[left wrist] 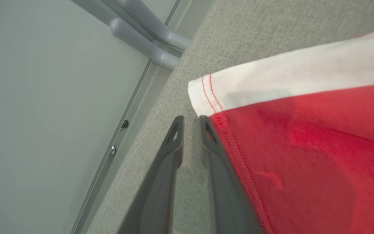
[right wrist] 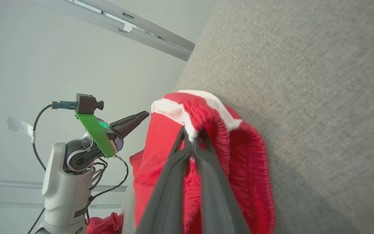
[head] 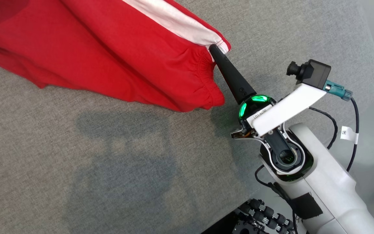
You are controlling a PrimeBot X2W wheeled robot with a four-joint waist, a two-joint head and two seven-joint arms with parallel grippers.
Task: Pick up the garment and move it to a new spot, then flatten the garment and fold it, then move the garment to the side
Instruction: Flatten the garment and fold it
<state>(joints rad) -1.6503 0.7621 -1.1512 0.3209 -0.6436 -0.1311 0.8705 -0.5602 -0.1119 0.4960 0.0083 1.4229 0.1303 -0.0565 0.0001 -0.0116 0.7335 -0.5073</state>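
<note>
Matt cloth garment on a rough woven surface.

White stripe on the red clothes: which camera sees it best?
The left wrist view: the white stripe is big and close there, with its red stitching clear. The head view shows it farther off, running along the red garment. The right wrist view catches a small bunched bit.
</note>
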